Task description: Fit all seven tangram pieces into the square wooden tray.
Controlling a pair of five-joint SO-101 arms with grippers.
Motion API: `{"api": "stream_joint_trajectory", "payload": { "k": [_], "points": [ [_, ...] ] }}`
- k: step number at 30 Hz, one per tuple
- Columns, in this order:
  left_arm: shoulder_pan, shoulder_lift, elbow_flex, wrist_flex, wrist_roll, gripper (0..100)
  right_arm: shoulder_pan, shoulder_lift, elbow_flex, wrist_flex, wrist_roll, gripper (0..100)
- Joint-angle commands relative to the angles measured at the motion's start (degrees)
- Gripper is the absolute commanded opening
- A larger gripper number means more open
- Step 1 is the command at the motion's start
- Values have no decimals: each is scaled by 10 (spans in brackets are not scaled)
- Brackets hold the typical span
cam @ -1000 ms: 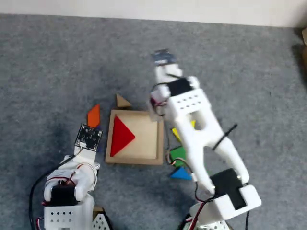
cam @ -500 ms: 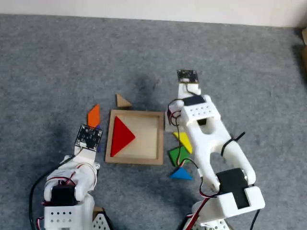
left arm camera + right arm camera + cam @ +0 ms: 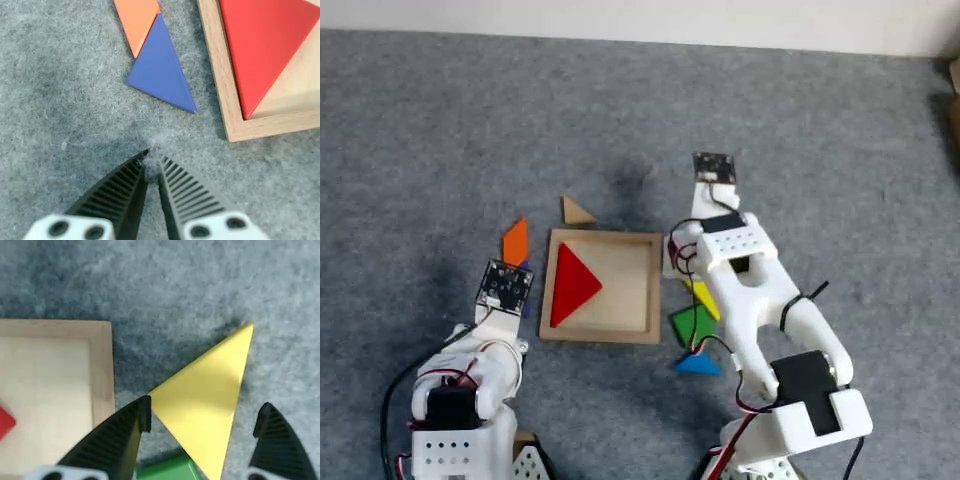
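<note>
My right gripper [image 3: 204, 416] hangs spread wide over the yellow triangle [image 3: 210, 395], grasping nothing. One finger [image 3: 125, 432] sits at the triangle's square corner and the other is clear of its long edge. That triangle lies flat on the table [image 3: 440, 130] just off the tray's [image 3: 603, 330] right rim. Its square corner points at the rim and its long edge is on the side away from the tray. The rim is just beside the near finger, and the green piece [image 3: 167, 470] touches the yellow one between the fingers, so it's tight there. A blue triangle [image 3: 698, 363] lies near the green piece, toward the arm's base.

In the tray, the red triangle [image 3: 572, 283] has its long edge along the left wall and its apex toward the middle.

My left gripper [image 3: 152, 157] is pinched closed on nothing, tips over bare table near the navy triangle [image 3: 162, 70]. That triangle touches the orange piece [image 3: 137, 20] off the tray's left rim. A tan triangle [image 3: 577, 211] sits beyond the far left corner.

A second ago the right arm reached past the tray's far right corner. It has since pulled back over the yellow triangle. The left arm and all pieces are unchanged.
</note>
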Motion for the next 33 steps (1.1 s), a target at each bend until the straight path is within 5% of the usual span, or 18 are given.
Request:
{"api": "stream_joint_trajectory", "payload": {
  "k": [1, 28, 33],
  "points": [
    [-6, -2, 11, 4, 3, 5, -8, 49, -10, -3, -4, 318],
    [-6, -2, 11, 4, 3, 5, 18, 62, -62, 18, -4, 313],
    [-6, -2, 11, 4, 3, 5, 18, 60, -62, 18, -4, 228]
  ]
}}
